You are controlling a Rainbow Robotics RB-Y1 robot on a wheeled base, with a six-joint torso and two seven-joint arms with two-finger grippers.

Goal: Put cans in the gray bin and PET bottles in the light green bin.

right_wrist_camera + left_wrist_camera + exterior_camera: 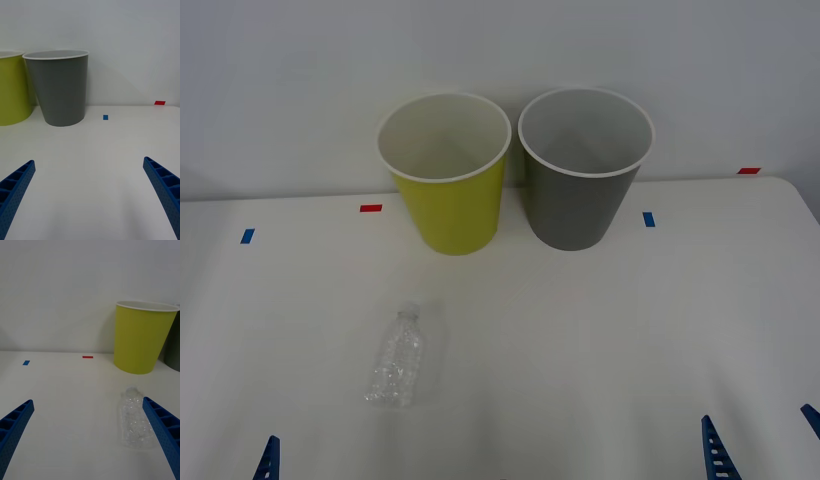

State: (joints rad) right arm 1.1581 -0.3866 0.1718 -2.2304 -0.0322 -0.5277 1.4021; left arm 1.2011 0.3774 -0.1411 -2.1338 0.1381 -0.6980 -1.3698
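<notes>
A small clear PET bottle (397,358) lies on its side on the white table, cap toward the bins. Behind it stand the light green bin (448,215) and, to its right, the gray bin (580,210), both upright and almost touching. My left gripper (88,438) is open and raised at the table's near left; the bottle (133,420) lies just ahead of one of its fingers (161,427), which covers its edge. At the near right my right gripper (89,195) is open with nothing in it, and the gray bin (60,90) stands ahead of it. No cans are in view.
Small tape marks lie on the table: red (370,208) and blue (247,236) on the left, blue (648,218) and red (748,171) on the right. A plain wall rises right behind the bins. Bare table (580,340) stretches between bins and grippers.
</notes>
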